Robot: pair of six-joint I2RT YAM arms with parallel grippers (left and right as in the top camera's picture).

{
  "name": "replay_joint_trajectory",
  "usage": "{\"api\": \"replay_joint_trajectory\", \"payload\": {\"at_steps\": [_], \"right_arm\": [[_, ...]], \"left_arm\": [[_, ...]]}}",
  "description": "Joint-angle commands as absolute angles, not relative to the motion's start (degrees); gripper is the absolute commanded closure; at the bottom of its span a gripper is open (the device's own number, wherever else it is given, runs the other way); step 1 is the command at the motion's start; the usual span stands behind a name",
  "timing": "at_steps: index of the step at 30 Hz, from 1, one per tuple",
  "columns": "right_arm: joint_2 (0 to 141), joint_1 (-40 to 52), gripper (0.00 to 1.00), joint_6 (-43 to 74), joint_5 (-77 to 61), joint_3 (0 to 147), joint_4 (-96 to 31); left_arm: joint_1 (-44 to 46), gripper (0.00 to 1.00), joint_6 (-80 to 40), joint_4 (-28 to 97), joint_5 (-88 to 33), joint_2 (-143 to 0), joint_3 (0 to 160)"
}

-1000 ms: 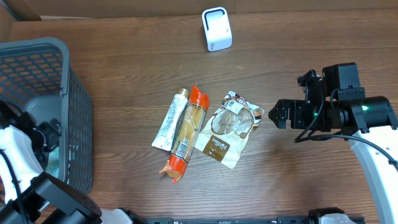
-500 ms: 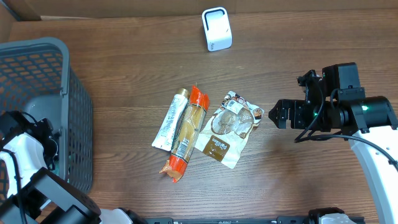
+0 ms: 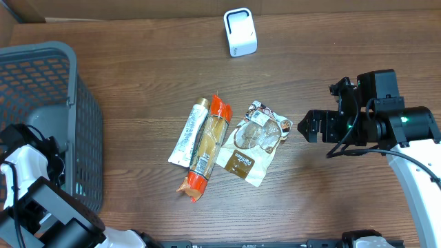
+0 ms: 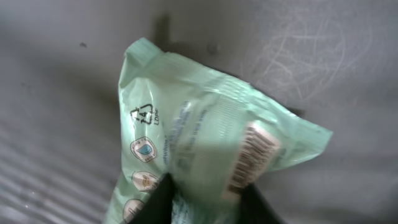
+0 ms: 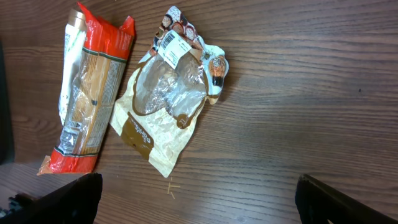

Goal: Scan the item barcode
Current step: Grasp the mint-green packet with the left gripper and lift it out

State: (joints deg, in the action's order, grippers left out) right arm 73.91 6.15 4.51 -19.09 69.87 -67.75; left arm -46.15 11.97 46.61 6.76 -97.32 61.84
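Note:
In the left wrist view a pale green packet (image 4: 186,143) with a barcode label (image 4: 252,155) lies on the grey floor of the basket (image 3: 76,124). My left gripper (image 4: 205,198) is shut on the packet's lower end, with a dark finger on each side of it. In the overhead view the left arm (image 3: 27,169) reaches down inside the basket, and the packet is hidden there. The white scanner (image 3: 240,32) stands at the back of the table. My right gripper (image 3: 306,126) hovers open right of the table items, nothing between its fingers (image 5: 62,199).
Three items lie mid-table: a white-green tube packet (image 3: 187,132), an orange-ended pasta packet (image 3: 207,148) and a brown-white snack bag (image 3: 251,141), the bag also in the right wrist view (image 5: 165,106). A cardboard wall runs along the back.
The left arm has shifted slightly down and right inside the basket, and its jaws have closed. The right arm and the table items have not moved.

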Motion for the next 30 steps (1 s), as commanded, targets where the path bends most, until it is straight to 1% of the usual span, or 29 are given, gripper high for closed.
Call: {"api": "replay_joint_trajectory", "payload": {"at_steps": [1, 6, 11, 15, 20, 30], "right_arm": [[74.02, 6.52, 0.00, 4.67, -19.09, 71.22, -67.55], [74.02, 6.52, 0.00, 4.67, -19.09, 71.22, -67.55], [74.02, 6.52, 0.00, 4.67, -19.09, 71.22, -67.55], [74.02, 6.52, 0.00, 4.67, -19.09, 71.22, -67.55], [74.02, 6.52, 0.00, 4.67, -19.09, 71.22, -67.57], [74.02, 6.52, 0.00, 4.67, -19.09, 71.22, -67.55]], "left_arm": [[-46.11, 0.96, 11.07, 46.44, 6.20, -99.44, 60.93], [-46.11, 0.96, 9.98, 46.98, 6.20, -99.44, 61.98], [-46.11, 0.96, 8.01, 50.74, 6.20, -99.35, 67.26], [-46.00, 0.96, 5.50, 56.25, 6.07, -99.29, 74.78], [-45.12, 0.96, 5.52, 60.93, 2.33, -99.24, 84.49], [-40.95, 0.96, 5.41, 69.17, -0.05, -99.20, 104.42]]}}
